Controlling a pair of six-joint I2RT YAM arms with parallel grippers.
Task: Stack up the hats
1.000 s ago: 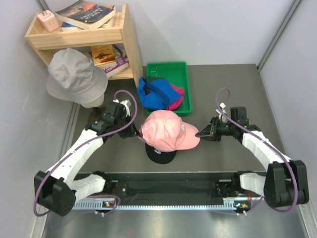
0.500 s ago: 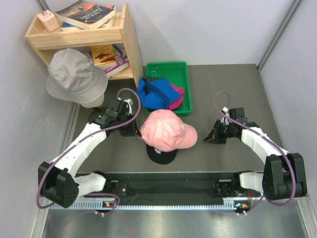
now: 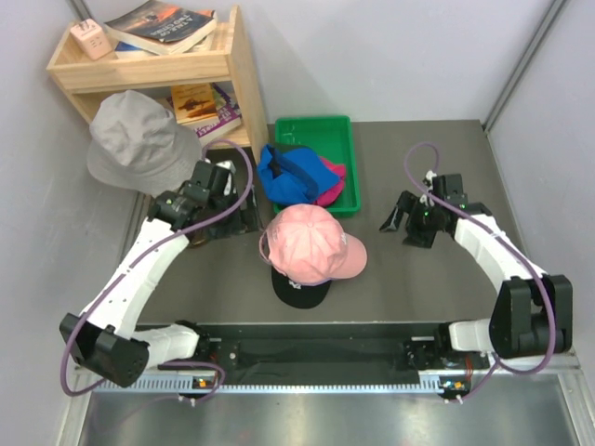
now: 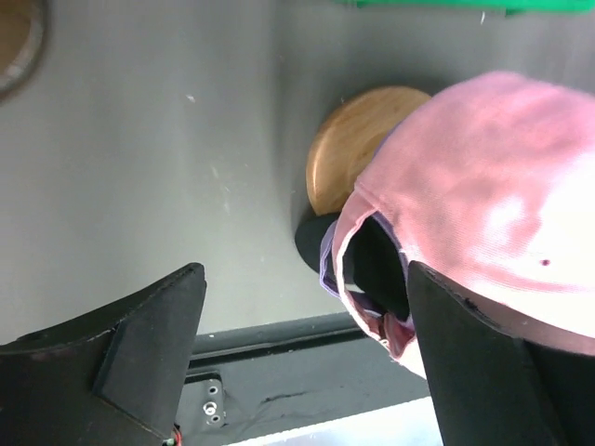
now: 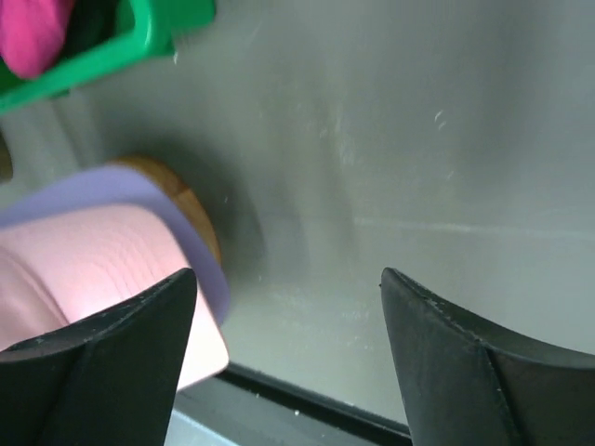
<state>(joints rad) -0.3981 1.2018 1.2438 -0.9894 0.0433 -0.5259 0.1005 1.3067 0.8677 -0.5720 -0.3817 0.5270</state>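
Top external view: a soft pink fabric baseball cap (image 3: 311,243) sits uppermost on a stack mid-bench, toward the near edge. A lavender cap (image 5: 177,214) and a black cap (image 3: 299,290) peek out beneath it, all on a round wooden stand (image 4: 358,158). Both grippers are spread wide and hold nothing. The left gripper (image 4: 302,279) is just left of the stack, and the right gripper (image 5: 288,274) stands apart on its right. Toward the far edge, a green plastic tray (image 3: 316,130) holds a bright blue cap (image 3: 284,175) and a magenta cap (image 3: 333,181). A grey bucket hat (image 3: 139,139) sits before the wooden shelf (image 3: 244,93) in the far-left corner.
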